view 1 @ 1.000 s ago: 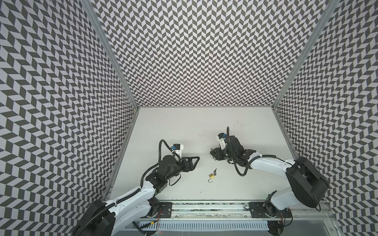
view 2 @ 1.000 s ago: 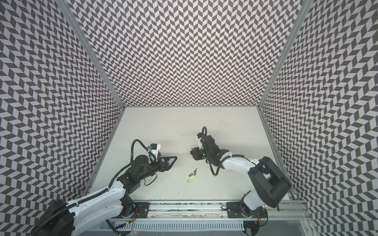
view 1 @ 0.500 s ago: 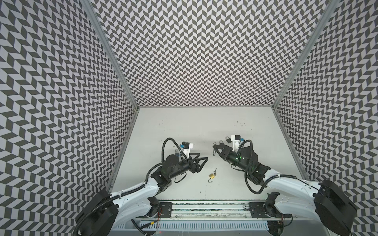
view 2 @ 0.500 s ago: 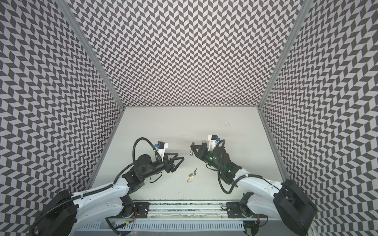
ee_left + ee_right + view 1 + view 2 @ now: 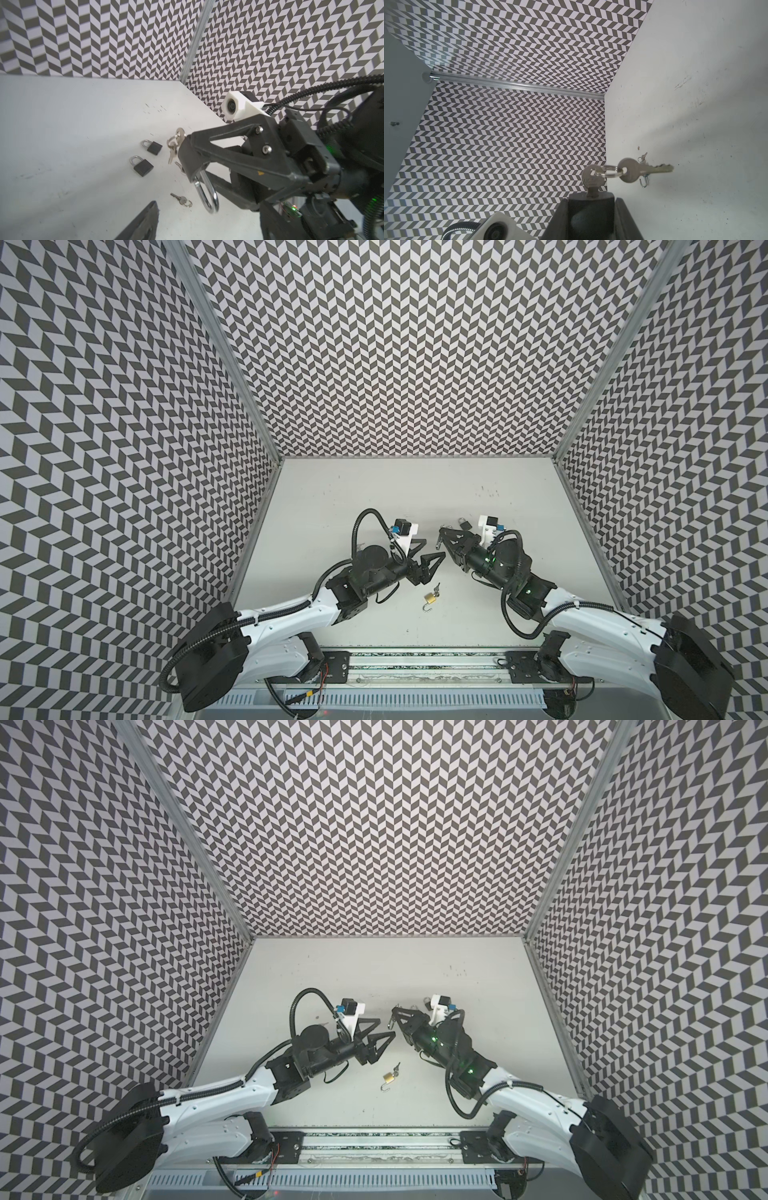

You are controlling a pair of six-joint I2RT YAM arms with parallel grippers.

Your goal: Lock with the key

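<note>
Right wrist view shows a padlock point(image 5: 591, 197) pinched between the narrow jaws of the right gripper point(image 5: 591, 206), lifted clear of the worktop point(image 5: 374, 489). A key point(image 5: 591, 179) sits in its keyhole, and a ring with a second key point(image 5: 636, 170) hangs from it. In the left wrist view the silver shackle point(image 5: 215, 199) pokes out at the other end of that grip and looks sprung open, one leg free. So the lock and its key are both in the right gripper, held up near the middle of the worktop.

In both top views the left gripper point(image 5: 432, 554) point(image 5: 385, 1029) hovers just beside the right one, tips nearly facing, its jaws spread wide and holding nothing.

The step in hand looks like the hand-over of work between the arms: one arm presents the lock, and the free one lines up to act on it. The next move probably calls for the left gripper to close the small gap and squeeze the shackle into the body, or to take the key head and turn it. Either way the right grip has to hold firm against the push. The dangling second key could get between the jaws.

A brass padlock point(image 5: 430, 598) with its shackle open lies on the worktop in front of both grippers, apart from them. Two spare padlocks point(image 5: 143, 166) and a loose key point(image 5: 181, 200) lie beyond.
</note>
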